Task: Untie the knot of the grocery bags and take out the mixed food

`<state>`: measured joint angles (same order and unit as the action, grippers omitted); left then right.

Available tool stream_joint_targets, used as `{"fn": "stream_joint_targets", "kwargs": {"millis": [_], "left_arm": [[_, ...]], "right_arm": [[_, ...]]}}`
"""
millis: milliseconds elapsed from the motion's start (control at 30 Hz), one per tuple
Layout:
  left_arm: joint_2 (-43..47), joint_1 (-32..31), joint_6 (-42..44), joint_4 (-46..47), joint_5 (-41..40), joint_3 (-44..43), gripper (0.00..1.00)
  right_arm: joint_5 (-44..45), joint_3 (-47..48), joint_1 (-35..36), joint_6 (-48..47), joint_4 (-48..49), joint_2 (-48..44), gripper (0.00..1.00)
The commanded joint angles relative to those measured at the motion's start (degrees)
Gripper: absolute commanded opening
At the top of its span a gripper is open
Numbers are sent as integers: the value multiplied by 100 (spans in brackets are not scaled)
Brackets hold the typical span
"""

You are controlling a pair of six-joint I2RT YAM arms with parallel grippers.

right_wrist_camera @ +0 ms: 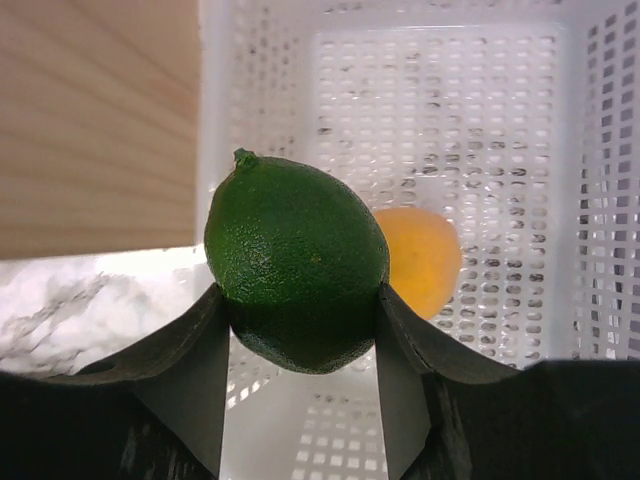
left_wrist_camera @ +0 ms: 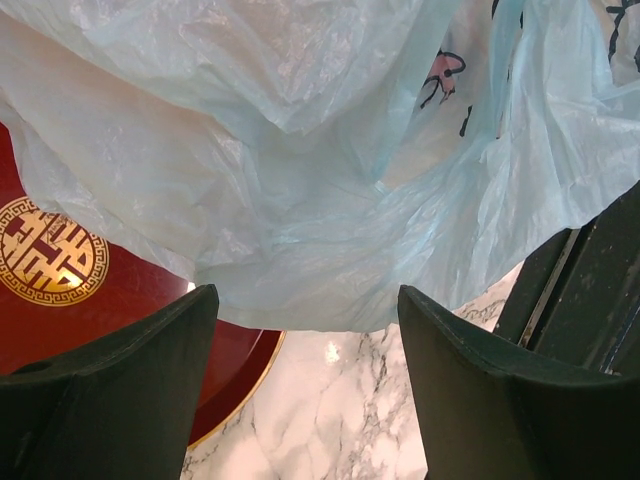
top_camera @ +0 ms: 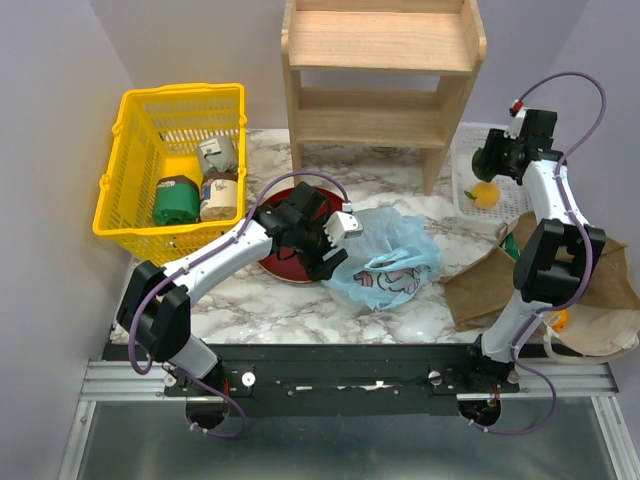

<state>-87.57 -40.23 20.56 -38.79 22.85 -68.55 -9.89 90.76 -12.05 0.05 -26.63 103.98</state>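
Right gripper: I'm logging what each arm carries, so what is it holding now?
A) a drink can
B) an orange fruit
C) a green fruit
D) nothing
C: in the right wrist view the right gripper is shut on the green fruit, while the orange fruit lies behind it in the white mesh tray.

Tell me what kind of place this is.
Probably a lab test cell staged for grocery unpacking: a metal mounting rail, plain grey walls, a wooden shelf and yellow basket as props.
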Motion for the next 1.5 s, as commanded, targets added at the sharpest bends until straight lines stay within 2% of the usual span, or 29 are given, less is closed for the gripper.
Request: {"fn": "stream_joint_targets", "kwargs": {"millis": [0, 100, 167, 300, 433, 500, 600, 667, 733, 767, 800, 867, 900, 1000, 1033, 1100, 1133, 1200, 1233, 1300, 1367, 1400, 1467], "left_arm": [[82, -3, 71, -103, -70, -53, 82], [47, -3, 71, -112, -70, -114, 82], [30, -3, 54, -94, -70, -123, 82], [3, -3, 36, -50, -18, -114, 82], [38, -3, 19, -33, -9, -114, 82], [-6, -3, 1, -15, 17, -114, 82], [-128, -3, -60, 20, 105, -210, 82], [-268, -3, -122, 29, 175, -307, 82], [-383, -3, -183, 20, 263, -518, 82], [-479, -11, -184, 20, 272, -588, 82], [-524, -20, -201, 20, 281, -719, 82], [-620, -55, -184, 20, 290, -852, 82], [-717, -73, -175, 20, 290, -974, 82], [-962, -117, -105, -23, 351, -1282, 78], [-1033, -126, -78, -102, 404, -1379, 75], [-1252, -143, -52, -190, 474, -1712, 66], [-1323, -143, -34, -252, 518, -1827, 57], [-1473, -170, 71, -305, 650, -2108, 47], [-1517, -187, 97, -375, 677, -2205, 35], [-1596, -213, 176, -437, 703, -2451, 20], [-1623, -222, 238, -481, 686, -2566, 0], [-1605, -222, 238, -481, 703, -2662, 0], [-1562, -231, 203, -507, 738, -2751, 0]], "right_arm": [[-169, 354, -25, 56, 263, 280, 79], [-381, 390, -25, 152, 396, 123, 95], [-443, 355, -25, 231, 396, -53, 99], [-1083, -110, -69, 118, 317, -851, 99], [-3329, -1111, 9, -690, -131, -2125, 99], [-3572, -1725, 211, -1295, -315, -2925, 99], [-3529, -2316, 905, -2314, -641, -3883, 99], [-3310, -2738, 1651, -3234, -1045, -4210, 96], [-3073, -3080, 2265, -3712, -1369, -4579, 87], [-3019, -3186, 2408, -4080, -1449, -4667, 83], [-2958, -3266, 2549, -4223, -1528, -4764, 74], [-2957, -3380, 2796, -4704, -1871, -4782, 65], [-2966, -3407, 2866, -4838, -1976, -4782, 57], [-2975, -3425, 3077, -5506, -2486, -4651, 43], [-2879, -3425, 3225, -5629, -2565, -4624, 35], [-2782, -3433, 3367, -5946, -2750, -4650, 28], [-2642, -3442, 3515, -5999, -2768, -4685, 26], [-2457, -3512, 3648, -5991, -2681, -4843, 22], [-2256, -3600, 3666, -5895, -2472, -4931, 22], [-1940, -3697, 3666, -5431, -2103, -5141, 15], [-888, -3942, 3666, -4686, -1032, -5239, 14], [-492, -3987, 3666, -4124, -802, -5222, 9], [371, -3944, 3649, -3891, -546, -5047, 8]]}}
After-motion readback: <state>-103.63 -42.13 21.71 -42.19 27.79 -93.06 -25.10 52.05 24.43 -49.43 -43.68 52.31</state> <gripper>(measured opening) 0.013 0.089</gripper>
